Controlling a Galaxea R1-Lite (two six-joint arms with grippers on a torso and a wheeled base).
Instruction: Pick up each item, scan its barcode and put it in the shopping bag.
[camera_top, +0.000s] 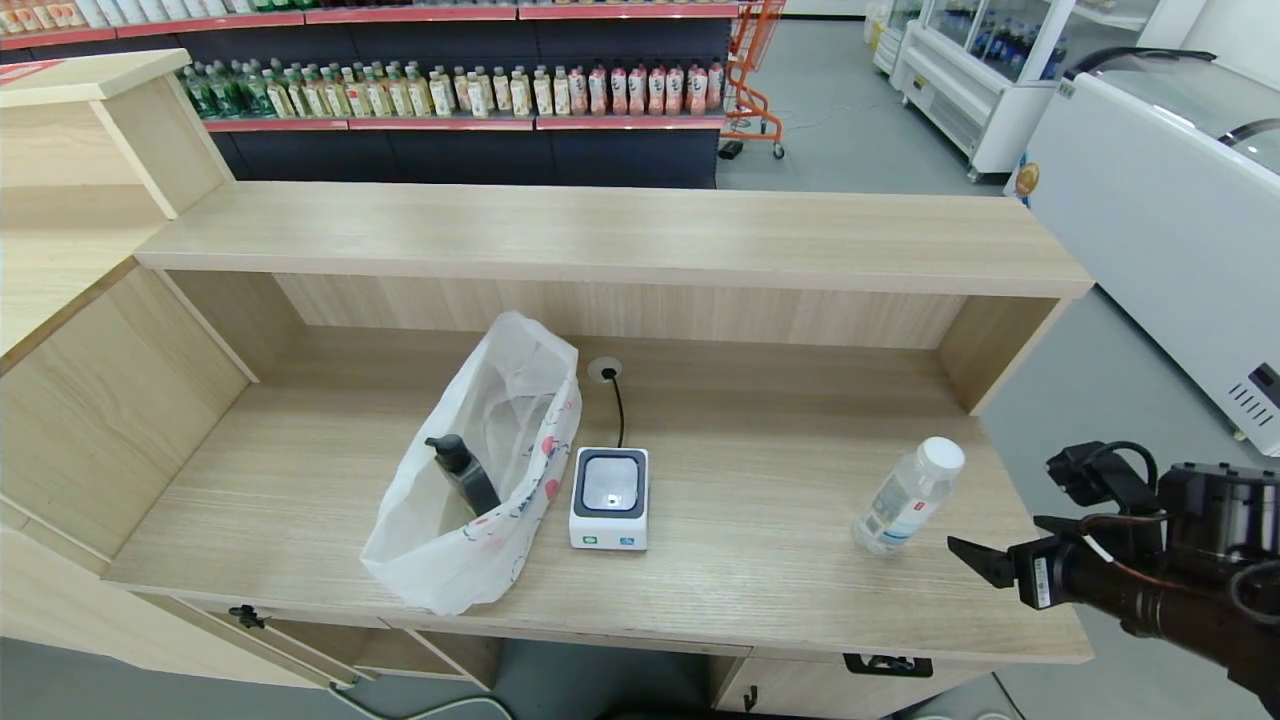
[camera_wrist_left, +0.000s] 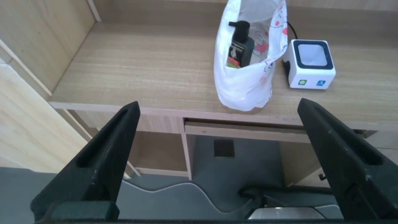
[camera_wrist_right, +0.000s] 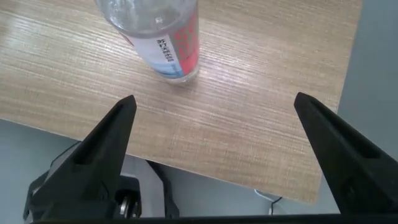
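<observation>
Closing on the water bottle (camera_top: 908, 497) is, by my reading, the step in hand. The bottle stands upright near the right end of the counter (camera_top: 760, 570), well apart from the scanner (camera_top: 609, 497) and the shopping bag (camera_top: 440, 570), which sit just beside each other at mid-counter. A dark pump bottle (camera_top: 465, 475) is already inside the bag. The right gripper (camera_wrist_right: 214, 102) hangs at the counter's front right edge, jaws spread wide and empty, with the bottle ahead of the gap but not between the fingers. The left gripper (camera_wrist_left: 219, 107) is likewise spread and empty, held high in front of the counter on the bag's side.

Recommended procedure:
1. Advance the right gripper until its fingers stand on either side of the bottle's body, below the white cap.
2. Centre the bottle in the gap before closing; an off-centre touch is likely to tip so tall and narrow a thing.
3. Squeeze lightly; the clear wall looks thin and may buckle.
4. Find the barcode's side, so it can be turned toward the scanner window.
</observation>
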